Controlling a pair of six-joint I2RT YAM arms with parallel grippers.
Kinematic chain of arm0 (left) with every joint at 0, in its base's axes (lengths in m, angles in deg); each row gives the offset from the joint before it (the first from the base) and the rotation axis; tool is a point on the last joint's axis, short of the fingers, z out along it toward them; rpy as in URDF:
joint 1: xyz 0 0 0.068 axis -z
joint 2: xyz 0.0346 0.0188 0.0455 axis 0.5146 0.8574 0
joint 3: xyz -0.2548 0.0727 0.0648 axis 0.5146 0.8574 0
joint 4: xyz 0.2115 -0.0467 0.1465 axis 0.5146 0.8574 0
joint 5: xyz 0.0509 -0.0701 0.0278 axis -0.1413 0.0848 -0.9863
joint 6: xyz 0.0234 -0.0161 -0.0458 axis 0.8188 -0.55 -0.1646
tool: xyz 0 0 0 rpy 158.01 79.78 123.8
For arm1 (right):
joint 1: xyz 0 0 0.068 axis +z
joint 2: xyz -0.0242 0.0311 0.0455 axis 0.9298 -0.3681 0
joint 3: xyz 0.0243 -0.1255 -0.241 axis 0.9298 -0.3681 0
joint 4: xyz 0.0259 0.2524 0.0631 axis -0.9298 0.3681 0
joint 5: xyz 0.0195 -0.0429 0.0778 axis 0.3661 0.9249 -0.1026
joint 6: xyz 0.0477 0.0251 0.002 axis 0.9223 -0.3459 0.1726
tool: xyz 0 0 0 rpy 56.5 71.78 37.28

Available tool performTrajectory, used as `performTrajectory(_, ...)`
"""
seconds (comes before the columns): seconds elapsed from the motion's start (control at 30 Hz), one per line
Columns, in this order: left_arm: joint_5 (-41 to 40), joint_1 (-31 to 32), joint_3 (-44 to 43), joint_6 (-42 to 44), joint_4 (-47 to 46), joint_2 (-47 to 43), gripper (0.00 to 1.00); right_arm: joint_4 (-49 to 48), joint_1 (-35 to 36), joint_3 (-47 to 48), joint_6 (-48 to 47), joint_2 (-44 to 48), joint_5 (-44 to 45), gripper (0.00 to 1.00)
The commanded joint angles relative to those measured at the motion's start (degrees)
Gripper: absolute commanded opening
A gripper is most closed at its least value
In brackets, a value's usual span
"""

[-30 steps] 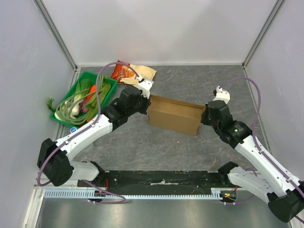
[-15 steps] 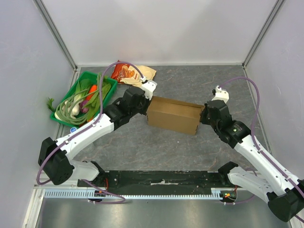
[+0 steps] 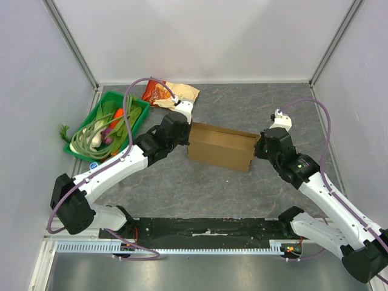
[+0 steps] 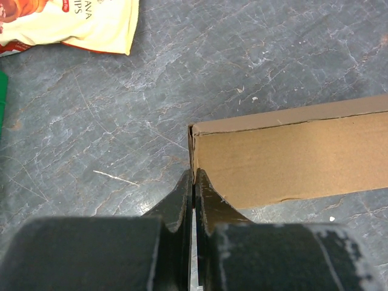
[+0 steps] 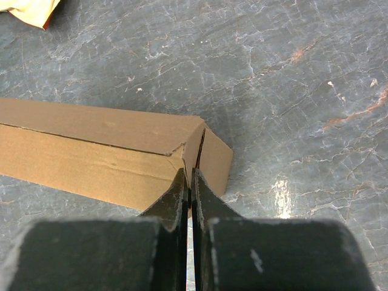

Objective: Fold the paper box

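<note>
The paper box is a closed brown cardboard box lying on the grey table, long side running left to right. My left gripper is shut, its tips against the box's left end. In the left wrist view the closed tips meet the corner edge of the box. My right gripper is shut too, at the box's right end. In the right wrist view its tips touch the end face of the box, just below a slit between the end flaps.
A green tray of vegetables stands at the back left. A cream-and-red snack bag lies behind the left gripper, also visible as the snack bag in the left wrist view. White walls enclose the table.
The box has slid slightly to the left, with the right gripper following it. The left wrist has shifted a little at the box's left end. Both grippers stay shut.
</note>
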Motion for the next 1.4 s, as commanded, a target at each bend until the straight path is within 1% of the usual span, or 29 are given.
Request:
performTrajectory(0.0,-4.20,-0.53,4.24,-1.27,13.36,2.69,0.02,6.92,0.81,-3.05,0.83,-2.18,-5.40,0.00)
performTrajectory(0.17,-0.16,-0.61,3.98,-1.88,12.92,3.03,0.02,6.65,0.90,-3.32,1.00,-2.09,-6.28,0.00)
performTrajectory(0.3,2.30,-0.53,4.33,-4.60,11.26,3.13,0.02,5.17,0.90,-3.67,1.18,-1.92,-8.21,0.00)
performTrajectory(0.4,0.99,-0.53,7.14,-7.06,8.89,2.95,0.02,4.72,0.99,-3.41,1.09,-2.09,-8.04,0.01)
performTrajectory(0.53,-0.86,-0.44,14.08,-9.00,4.23,1.55,0.02,3.23,0.99,-5.07,-0.92,-0.95,-6.02,0.04)
performTrajectory(0.6,-1.38,-0.53,15.84,-9.44,3.00,0.49,0.02,2.96,0.99,-5.43,-1.54,0.27,-4.88,0.04)
performTrajectory(0.73,-2.79,-0.61,16.55,-8.92,2.73,-1.09,0.02,2.35,0.99,-5.95,-2.77,1.25,-4.96,0.05)
performTrajectory(0.8,-2.71,-0.53,16.11,-8.30,2.64,-1.18,0.02,2.87,0.99,-5.26,-3.22,1.16,-5.48,0.12)
performTrajectory(0.83,-2.71,-0.53,15.85,-8.12,2.81,-1.09,0.02,3.31,0.99,-4.82,-3.22,1.07,-6.01,0.18)
performTrajectory(0.87,-2.44,-0.61,15.67,-7.77,2.90,-1.01,0.02,5.31,0.99,-2.72,-3.30,1.07,-6.28,0.27)
performTrajectory(0.9,-2.44,-0.53,15.24,-7.86,3.16,-0.83,0.02,6.64,0.99,-1.22,-3.48,0.98,-6.28,0.31)
performTrajectory(0.93,-2.36,-0.53,15.14,-7.77,3.43,-0.83,0.02,7.96,0.99,0.27,-3.83,1.07,-6.28,0.38)
performTrajectory(1.0,-2.35,-0.53,14.97,-7.59,3.61,-0.74,0.02,11.39,0.99,4.75,-4.79,1.77,-6.19,0.46)
performTrajectory(1.03,-2.35,-0.53,15.05,-7.59,3.61,-0.83,0.02,12.09,0.90,6.07,-5.32,1.95,-6.54,0.56)
performTrajectory(1.1,-2.18,-0.61,14.88,-7.42,3.78,-1.00,0.02,14.47,0.90,9.85,-6.64,2.13,-6.11,0.65)
performTrajectory(1.13,-2.09,-0.53,14.71,-7.51,3.87,-1.01,0.02,15.00,0.99,11.00,-7.08,1.87,-6.10,0.72)
performTrajectory(1.23,-1.92,-0.53,14.44,-7.51,3.87,-1.27,0.02,15.01,0.90,14.34,-10.24,-0.06,-6.71,0.78)
performTrajectory(1.37,-1.04,-0.53,14.09,-7.68,3.78,-1.01,0.02,11.24,0.72,17.15,-15.60,-2.96,-8.03,0.79)
